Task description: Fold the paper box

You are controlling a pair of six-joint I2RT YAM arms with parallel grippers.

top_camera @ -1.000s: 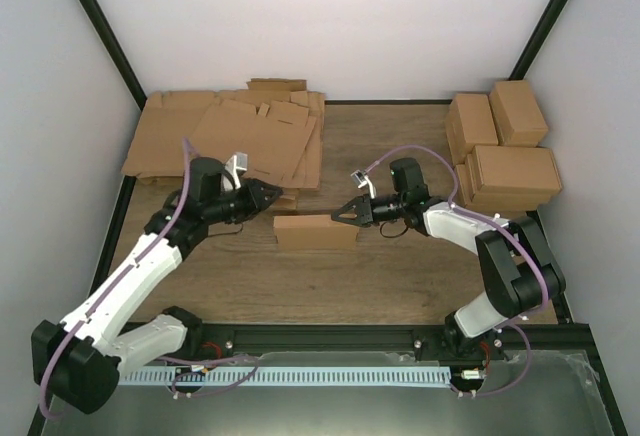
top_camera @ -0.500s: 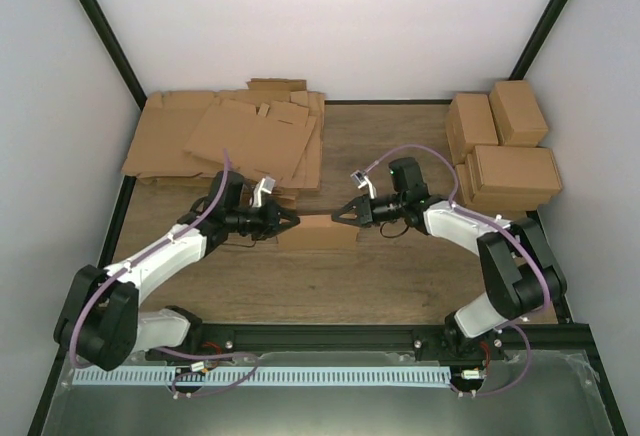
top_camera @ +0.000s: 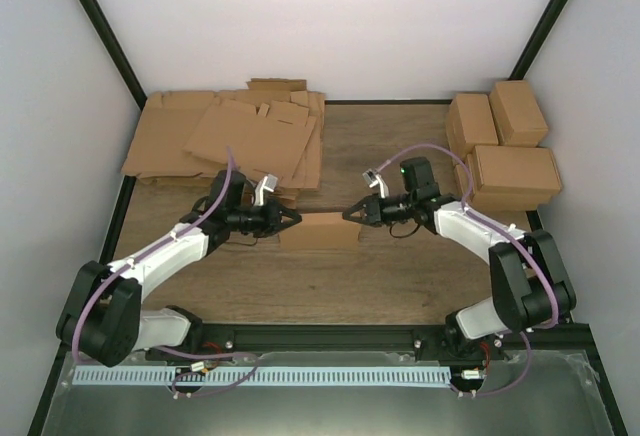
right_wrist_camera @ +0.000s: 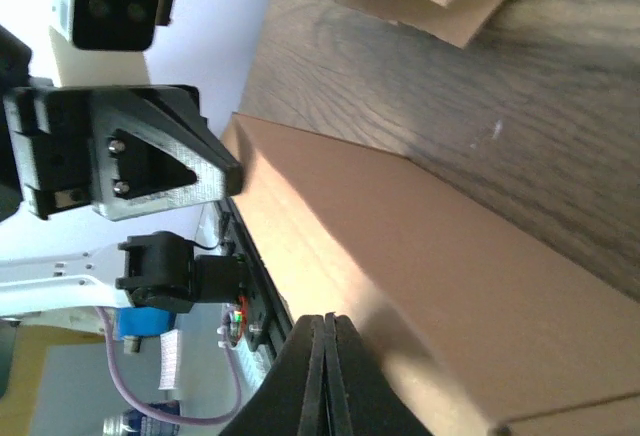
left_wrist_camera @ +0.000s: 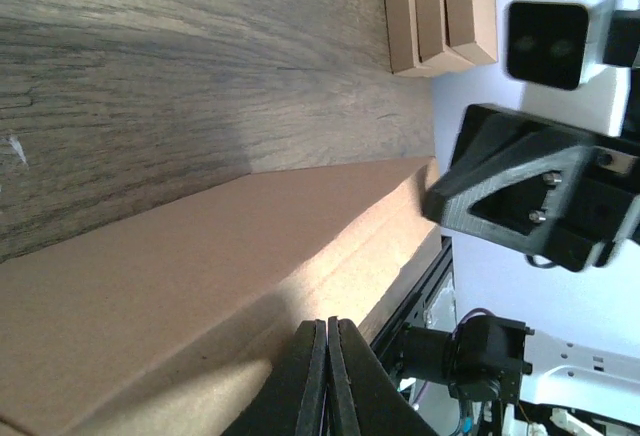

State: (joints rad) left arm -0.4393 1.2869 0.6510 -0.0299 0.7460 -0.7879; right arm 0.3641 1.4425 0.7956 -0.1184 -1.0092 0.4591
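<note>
The paper box [top_camera: 318,233] lies closed in the middle of the table, a plain brown shallow box. My left gripper [top_camera: 293,218] is shut and empty, its tips at the box's left end. My right gripper [top_camera: 349,213] is shut and empty, its tips at the box's right end. In the left wrist view the shut left gripper [left_wrist_camera: 327,324] points along the box's top [left_wrist_camera: 200,286], with the right gripper [left_wrist_camera: 520,191] beyond. In the right wrist view the shut right gripper [right_wrist_camera: 326,319] lies over the box [right_wrist_camera: 470,286], facing the left gripper [right_wrist_camera: 150,156].
A heap of flat cardboard sheets [top_camera: 230,141] lies at the back left, close behind the left gripper. Several finished boxes [top_camera: 505,151] are stacked at the back right. A black rail [top_camera: 400,336] runs along the near table edge.
My left arm swung down and right, bringing its shut gripper to the box's left end. My right gripper drew back slightly to the right. The box stayed in place.
</note>
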